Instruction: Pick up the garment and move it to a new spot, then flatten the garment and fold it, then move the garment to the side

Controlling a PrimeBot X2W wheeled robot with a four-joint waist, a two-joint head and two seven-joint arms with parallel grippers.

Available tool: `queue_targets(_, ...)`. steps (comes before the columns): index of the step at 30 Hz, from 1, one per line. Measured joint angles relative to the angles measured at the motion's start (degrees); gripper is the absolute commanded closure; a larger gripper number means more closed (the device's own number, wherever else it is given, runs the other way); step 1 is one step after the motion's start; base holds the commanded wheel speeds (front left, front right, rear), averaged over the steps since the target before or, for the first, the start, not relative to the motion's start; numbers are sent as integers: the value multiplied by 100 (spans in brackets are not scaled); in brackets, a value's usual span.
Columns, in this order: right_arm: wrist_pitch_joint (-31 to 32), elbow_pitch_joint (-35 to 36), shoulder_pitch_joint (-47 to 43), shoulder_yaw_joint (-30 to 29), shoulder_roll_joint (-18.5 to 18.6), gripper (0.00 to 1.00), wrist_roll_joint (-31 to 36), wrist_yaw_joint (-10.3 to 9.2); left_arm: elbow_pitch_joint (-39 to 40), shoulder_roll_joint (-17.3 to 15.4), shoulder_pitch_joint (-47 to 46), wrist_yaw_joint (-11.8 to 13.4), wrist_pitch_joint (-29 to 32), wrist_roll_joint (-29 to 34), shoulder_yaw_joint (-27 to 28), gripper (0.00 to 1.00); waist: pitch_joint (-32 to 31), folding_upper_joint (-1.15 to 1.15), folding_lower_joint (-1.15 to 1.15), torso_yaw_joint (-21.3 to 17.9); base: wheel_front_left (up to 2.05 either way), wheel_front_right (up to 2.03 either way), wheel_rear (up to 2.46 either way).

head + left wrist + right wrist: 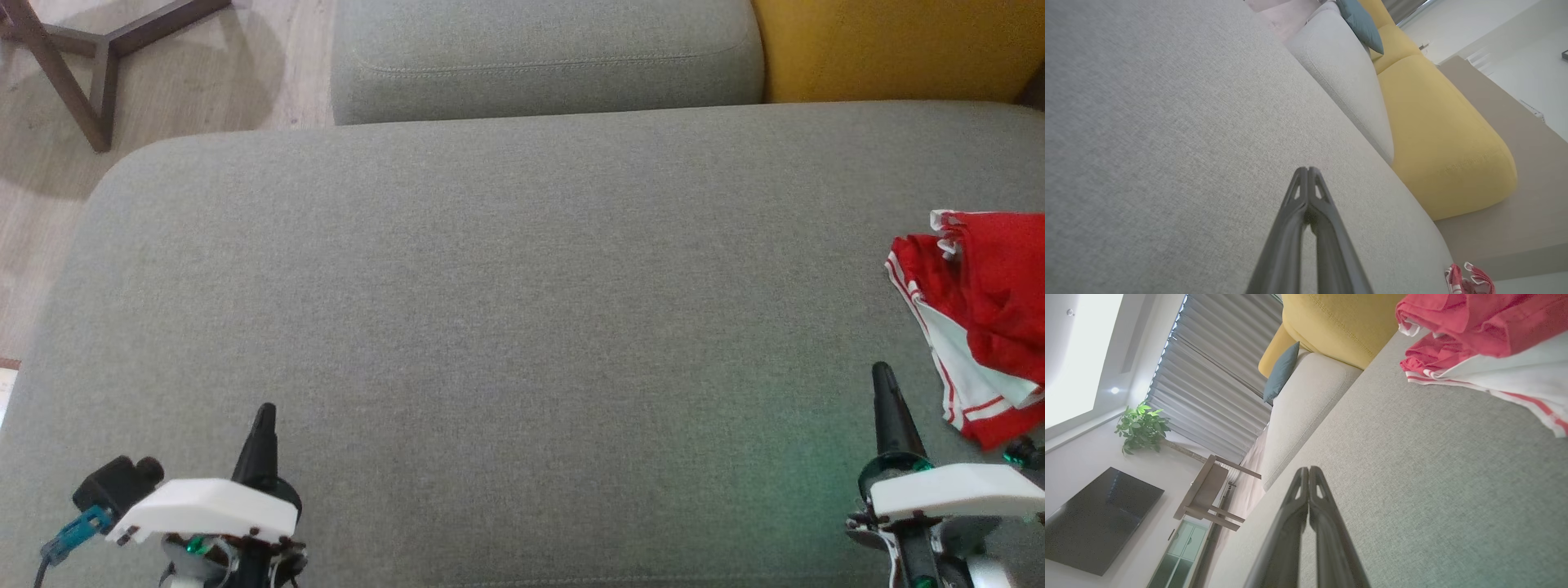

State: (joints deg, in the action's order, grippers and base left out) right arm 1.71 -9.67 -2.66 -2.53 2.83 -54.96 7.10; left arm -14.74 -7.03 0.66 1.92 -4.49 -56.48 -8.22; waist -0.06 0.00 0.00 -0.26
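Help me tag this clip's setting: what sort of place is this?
Most likely a home living room: a grey and yellow sofa, a flat-screen television and a potted plant by long curtains.

Soft, even light; shadows weak. Faint green glow on the grey woven fabric cushion (pixel 784 465) beside the right gripper (pixel 883 377). Diffuse shadow on the pale wooden floor (pixel 33 245) under dark wooden table legs (pixel 67 86). Right wrist view: white ceiling panel (pixel 1073 355) blown out, edges bowed, near fingers (pixel 1286 539) blurred.
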Motion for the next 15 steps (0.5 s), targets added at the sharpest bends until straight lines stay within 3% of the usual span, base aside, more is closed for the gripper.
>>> queue_targets(15,89,-144,139,-78,5,100,-988,0,-22,85,-98,-247,247,-961,290,100,6,0,0,7,0,0,0)
